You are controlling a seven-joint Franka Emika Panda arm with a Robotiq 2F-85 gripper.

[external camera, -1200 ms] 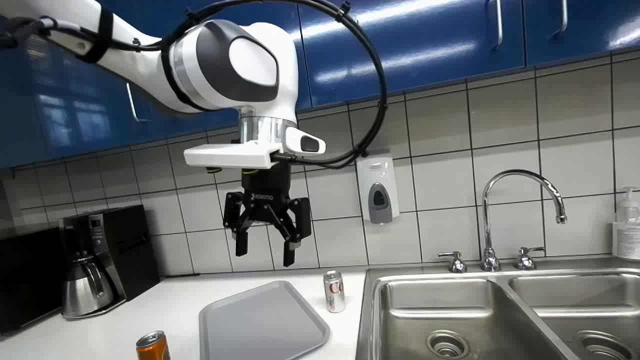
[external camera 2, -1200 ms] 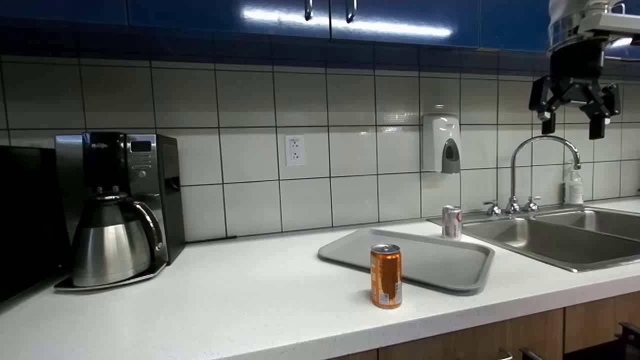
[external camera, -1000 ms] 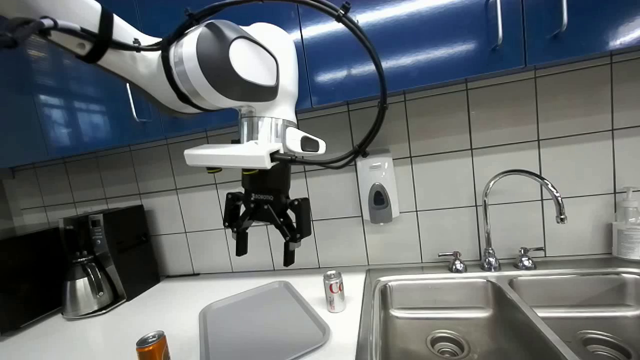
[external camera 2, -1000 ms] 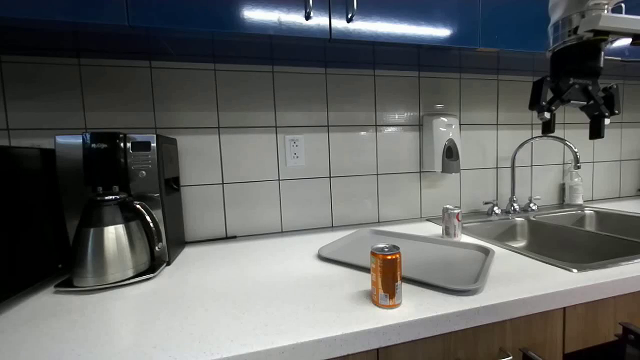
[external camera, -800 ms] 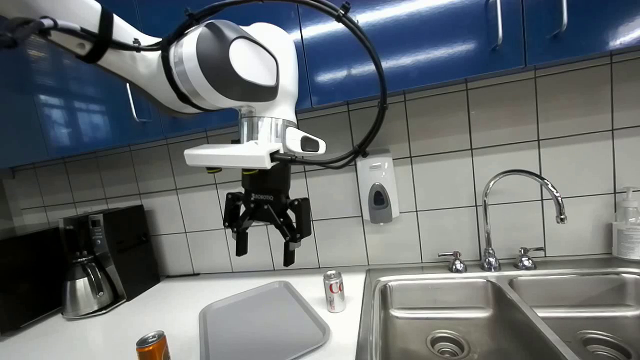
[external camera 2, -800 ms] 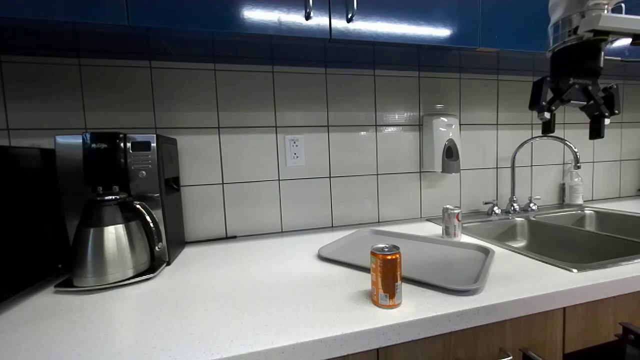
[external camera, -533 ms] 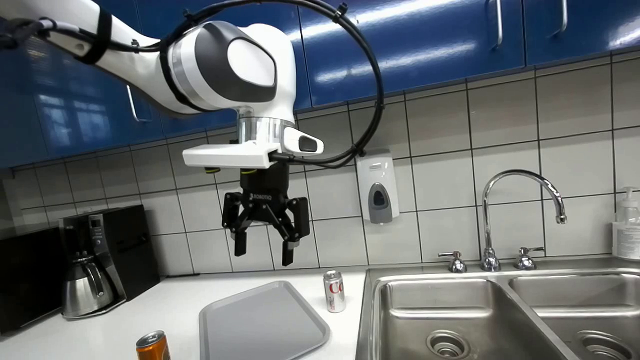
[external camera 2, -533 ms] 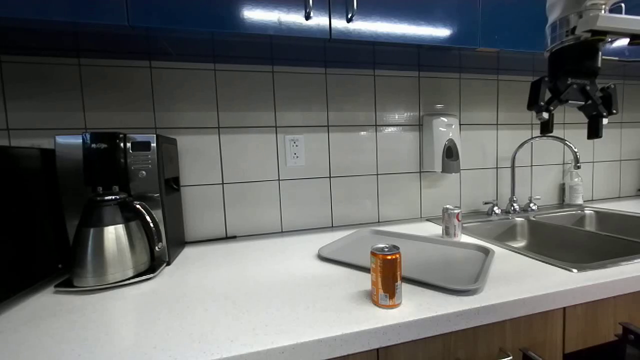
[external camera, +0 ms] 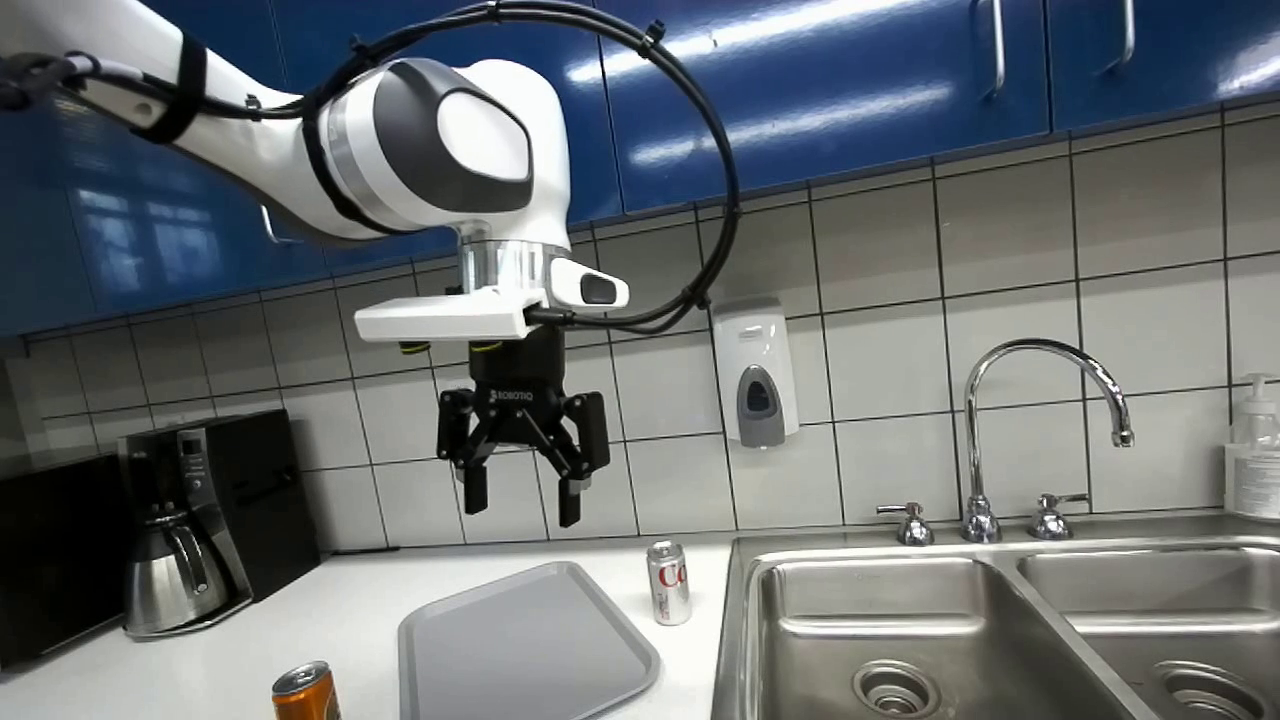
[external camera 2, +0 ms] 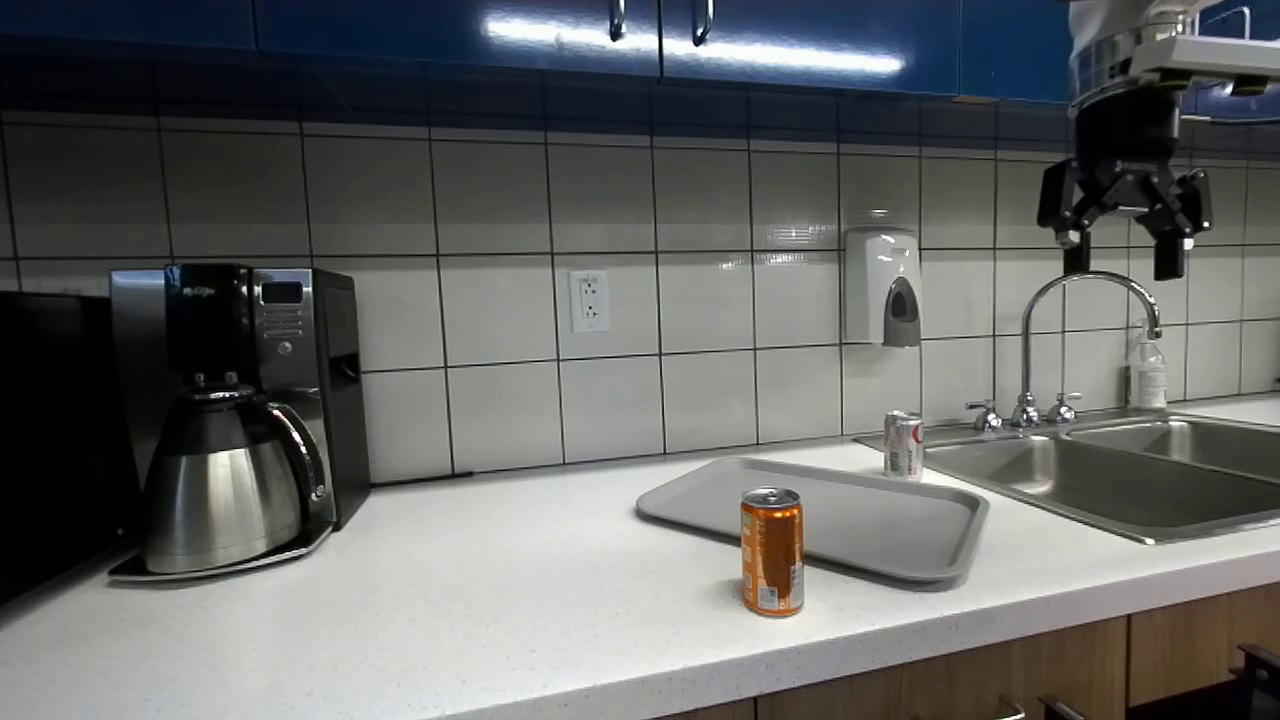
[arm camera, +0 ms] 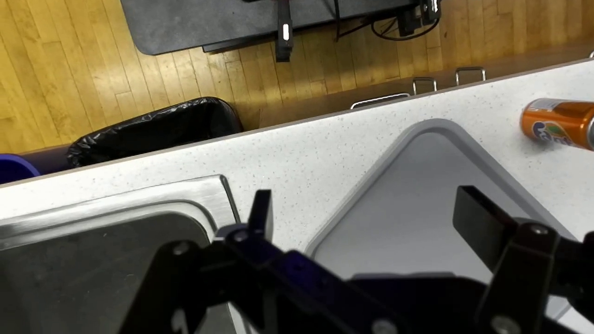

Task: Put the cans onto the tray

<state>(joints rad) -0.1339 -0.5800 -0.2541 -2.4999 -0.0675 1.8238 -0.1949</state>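
The silver-grey can (external camera: 668, 585) with red lettering stands upright on the counter between the tray and the sink; it also shows in an exterior view (external camera 2: 903, 447) behind the tray's far right part. The orange can (external camera 2: 772, 553) is upright on the counter just off the tray's near edge, and lies at the right border of the wrist view (arm camera: 559, 123). Nothing rests on the visible part of the grey tray (external camera: 520, 650). My gripper (external camera: 522, 514) hangs high above the counter, pointing down, its fingers wide apart with nothing between them. In the wrist view the gripper (arm camera: 364, 197) has the tray below it.
A steel double sink (external camera: 745, 640) borders the counter, with a tall faucet (external camera 2: 1028, 340) behind it. A coffee maker (external camera 2: 335, 400) with its steel pot (external camera 2: 225, 490) stands at the counter's other end. A soap dispenser (external camera: 757, 375) hangs on the tiled wall, below blue cabinets (external camera: 850, 80).
My arm and gripper have shifted a little to the left in both exterior views over the last half second, the fingers staying apart. Both cans and the tray are where they were.
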